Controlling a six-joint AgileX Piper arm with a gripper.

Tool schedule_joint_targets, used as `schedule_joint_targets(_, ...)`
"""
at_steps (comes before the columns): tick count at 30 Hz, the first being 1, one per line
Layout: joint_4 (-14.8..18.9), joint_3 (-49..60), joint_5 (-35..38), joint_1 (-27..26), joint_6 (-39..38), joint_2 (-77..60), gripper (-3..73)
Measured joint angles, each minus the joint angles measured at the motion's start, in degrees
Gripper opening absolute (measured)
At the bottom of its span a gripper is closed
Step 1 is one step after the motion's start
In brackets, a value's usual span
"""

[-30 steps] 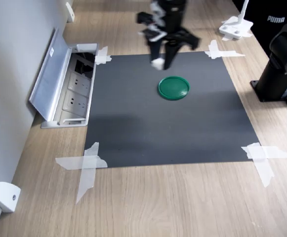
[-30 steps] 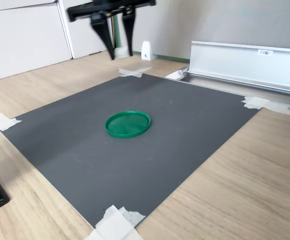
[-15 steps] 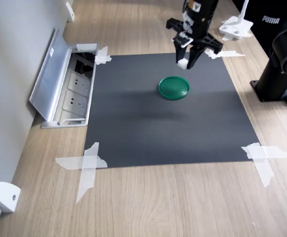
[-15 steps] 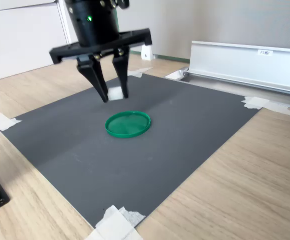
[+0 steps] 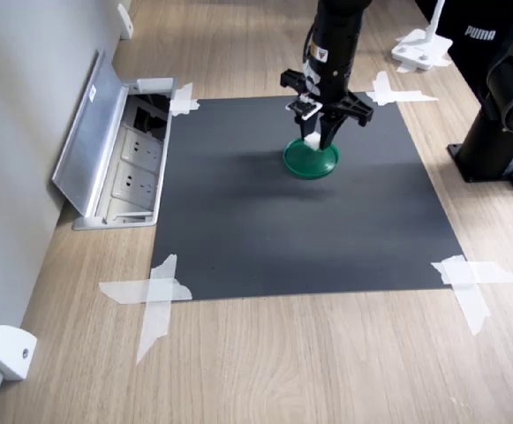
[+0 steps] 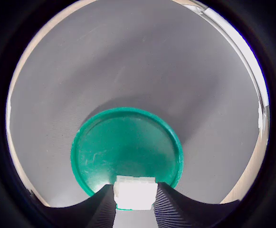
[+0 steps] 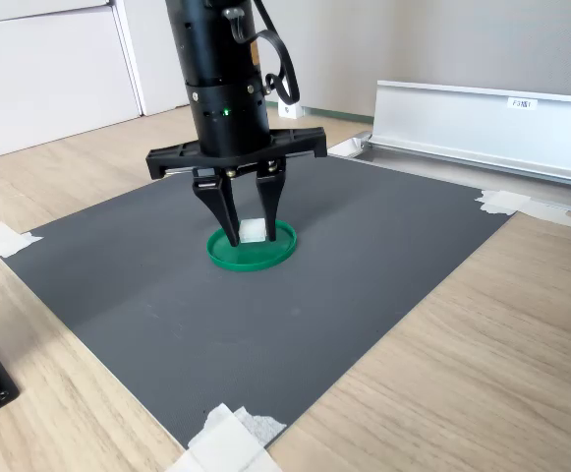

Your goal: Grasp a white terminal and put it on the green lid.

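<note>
The black tool (image 7: pixel 250 234) points straight down over the flat round dark-green plastic lid (image 7: pixel 252 253), which lies on the dark grey mat (image 5: pixel 300 230) taped to the wooden bench (image 5: pixel 327 362). Clamped between its two ribbed fingers (image 6: pixel 173 209) sits the tiny white plastic terminal block (image 6: pixel 134 193), pinched from both sides. In both exterior views the block (image 5: pixel 313 141) hangs low inside the lid's raised rim; whether it touches the lid's floor I cannot tell. In the wrist view the block sits over the lid's edge nearest the camera, not its middle. Beyond the mat, away from the lid, an open metal socket box (image 5: pixel 124 159) is set into the bench.
</note>
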Motion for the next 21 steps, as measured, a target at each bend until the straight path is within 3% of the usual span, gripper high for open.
schedule_joint_targets(8,0.1,0.0,-0.1,0.0,-1.2,2.2,32.2)
schedule_joint_targets(16,0.9,0.2,-1.7,0.0,0.2,1.8,59.9)
schedule_joint_targets(21,3.6,0.2,-1.0,0.0,0.5,-3.9,66.8)
